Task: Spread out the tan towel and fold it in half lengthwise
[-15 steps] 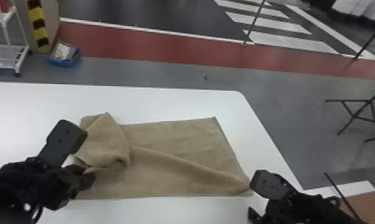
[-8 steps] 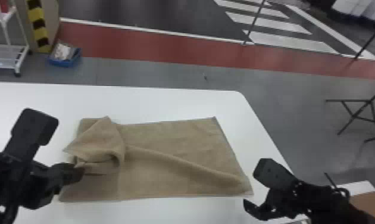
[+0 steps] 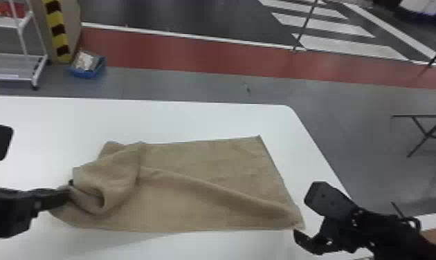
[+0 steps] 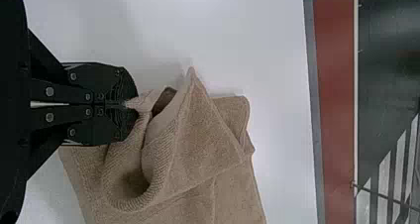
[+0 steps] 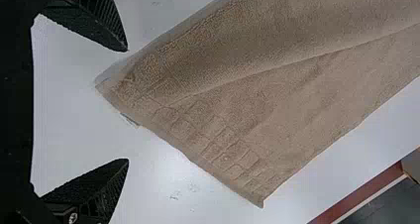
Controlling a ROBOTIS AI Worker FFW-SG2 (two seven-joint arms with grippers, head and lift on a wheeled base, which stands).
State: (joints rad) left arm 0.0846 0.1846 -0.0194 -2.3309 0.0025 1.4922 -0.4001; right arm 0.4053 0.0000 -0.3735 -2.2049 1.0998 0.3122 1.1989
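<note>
One white table [image 3: 193, 121] bears the towel [image 3: 200, 197], bunched at its left end. The left claw [image 4: 131, 105] pinches an edge there; the right claw [image 5: 128, 105], spread, is beside the near right end. Pulling left with that end unpinned could skew everything.

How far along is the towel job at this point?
Looks done: the tan towel lies mostly spread toward its right end. In hand: the left tool pinches its bunched left end. Left, probably: opening that bunch and settling the diagonal ridge into a lengthwise fold; the open right tool holds nothing.
</note>
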